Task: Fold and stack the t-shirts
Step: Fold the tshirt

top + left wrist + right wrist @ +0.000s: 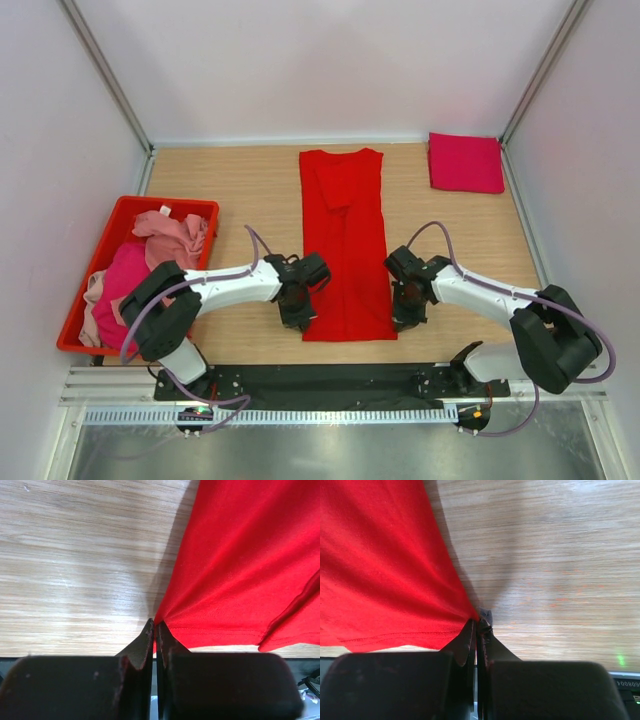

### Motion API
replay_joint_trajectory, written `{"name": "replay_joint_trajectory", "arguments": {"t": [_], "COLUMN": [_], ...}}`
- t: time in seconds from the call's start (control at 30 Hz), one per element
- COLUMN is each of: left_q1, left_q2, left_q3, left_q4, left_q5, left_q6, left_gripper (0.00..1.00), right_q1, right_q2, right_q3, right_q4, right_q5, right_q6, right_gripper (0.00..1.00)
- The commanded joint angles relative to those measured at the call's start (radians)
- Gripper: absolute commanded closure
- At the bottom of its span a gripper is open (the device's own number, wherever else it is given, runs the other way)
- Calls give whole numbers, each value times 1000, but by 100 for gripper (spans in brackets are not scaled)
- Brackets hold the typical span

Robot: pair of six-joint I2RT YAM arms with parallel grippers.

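Red t-shirt (345, 240) lies as a long strip mid-table (230, 190), hem toward near edge | soft, light, limp; take at hem corners | left gripper (155, 628) pinched tight on near-left hem corner, right gripper (480, 622) likewise near-right | folded magenta t-shirt (466, 162) at far-right corner | red bin (170, 202) at left edge holds crumpled pink and magenta t-shirts (172, 235)

A red bin (190, 204) sits at the left edge of the wooden table (240, 185). White walls (300, 70) stand on three sides. A black plate (330, 381) runs along its near edge.
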Motion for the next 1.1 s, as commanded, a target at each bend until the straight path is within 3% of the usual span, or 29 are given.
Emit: {"name": "replay_joint_trajectory", "arguments": {"t": [0.0,0.17,0.3,0.37,0.47,0.57,0.8,1.07], "left_q1": [-2,-2,-4,-2,-3,-4,-4,-19], "left_q2": [-32,-43,-59,-79,-128,-168,-121,-29], "left_q3": [-24,-35,-47,-61,-81,-93,-67,-24], "left_q4": [17,28,26,33,33,68,119,102], "left_q5": [2,1,1,1,1,35,92,111], "left_q6": [-10,-17,-26,-24,-27,-15,16,14], "left_gripper": [100,98,83,73,65,59,52,52], "right_q1": [-6,-6,-4,-6,-6,-4,-6,-4], "right_q2": [-9,-20,-41,-53,-75,-101,-95,-75], "right_q3": [-22,-16,-34,-36,-26,-6,38,61], "right_q4": [17,-13,-19,-28,-57,-80,-91,-69], "right_q5": [-19,-7,-13,-15,-15,-13,-53,-70], "right_q6": [-26,-39,-45,-48,-51,-57,-59,-77], "right_gripper": [99,99,99,93,74,65,61,59]}}
